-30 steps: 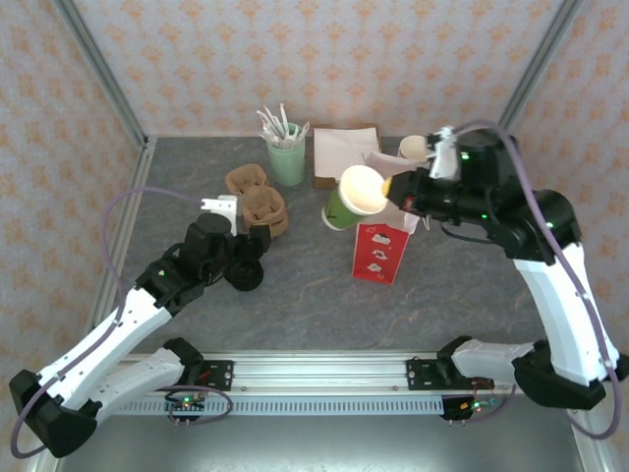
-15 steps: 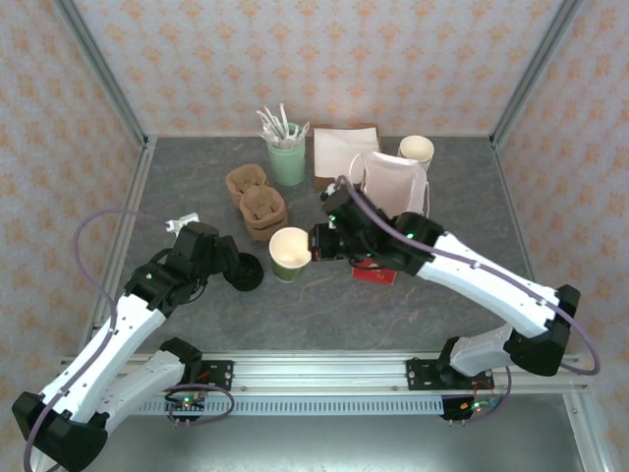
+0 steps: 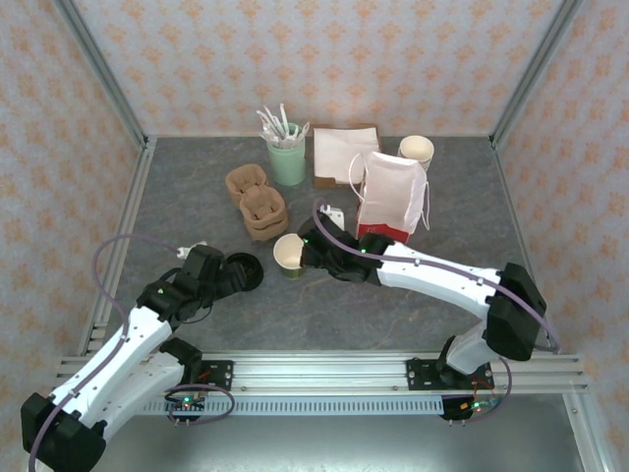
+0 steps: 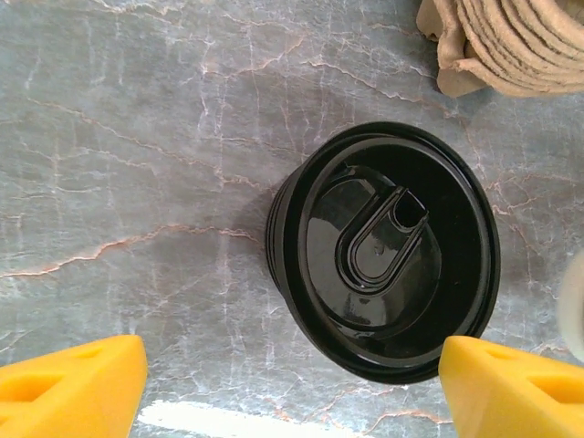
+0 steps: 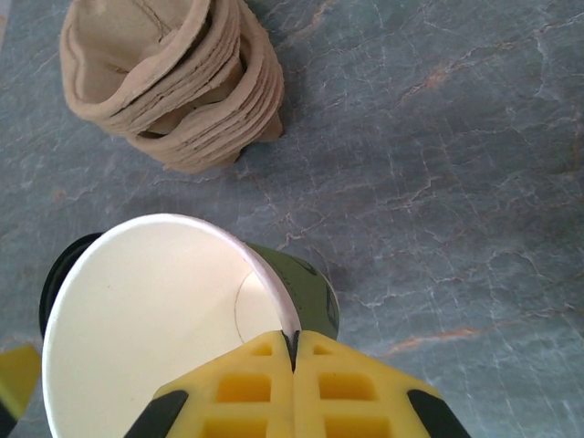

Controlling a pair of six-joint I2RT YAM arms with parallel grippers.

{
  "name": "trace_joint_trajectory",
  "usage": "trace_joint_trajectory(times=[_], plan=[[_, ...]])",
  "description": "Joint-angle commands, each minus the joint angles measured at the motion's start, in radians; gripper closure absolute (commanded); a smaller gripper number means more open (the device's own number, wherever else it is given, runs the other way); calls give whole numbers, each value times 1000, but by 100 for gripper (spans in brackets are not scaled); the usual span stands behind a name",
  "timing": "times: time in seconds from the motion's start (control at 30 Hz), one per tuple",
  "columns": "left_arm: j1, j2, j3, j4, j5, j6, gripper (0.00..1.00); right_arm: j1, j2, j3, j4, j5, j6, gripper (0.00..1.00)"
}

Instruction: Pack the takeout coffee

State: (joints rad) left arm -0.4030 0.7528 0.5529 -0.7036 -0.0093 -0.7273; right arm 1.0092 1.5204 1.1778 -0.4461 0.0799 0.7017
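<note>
Has the takeout coffee (image 3: 288, 254) upright on the surface (image 3: 393, 295), lidless, just beside the black lid (image 4: 388, 251) and near the stack of pulp cup carriers (image 3: 257, 202). Looks early in the packing: not capped, not seated in a carrier, not in the white paper bag (image 3: 391, 195). Clamps the right pincer (image 5: 294, 345) on the cup's rim wall, one finger inside, one outside. Spreads the left pincer (image 4: 292, 383) wide to either side of the lid, gripping nothing.

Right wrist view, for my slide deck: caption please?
Right gripper pinching the rim of the olive-green paper cup, beside a stack of pulp cup carriers.
</note>
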Motion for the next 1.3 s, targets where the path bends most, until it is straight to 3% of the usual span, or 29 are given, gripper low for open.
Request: trace_joint_trajectory(times=[0.0,0.6,0.9,1.07,1.27], plan=[[9,0,-20,68,13,-16,16,0,45,-1,51,35,28,100],[31,80,-37,140,-29,-11,37,0,94,-10,3,58,53,100],[43,173,-13,199,-18,0,50,-1,52,-42,-17,76,77,89],[44,200,-7,209,-27,-1,54,-1,39,-29,-47,93,75,73],[46,195,1,198,-38,11,61,0,14,7,-82,102,66,67]])
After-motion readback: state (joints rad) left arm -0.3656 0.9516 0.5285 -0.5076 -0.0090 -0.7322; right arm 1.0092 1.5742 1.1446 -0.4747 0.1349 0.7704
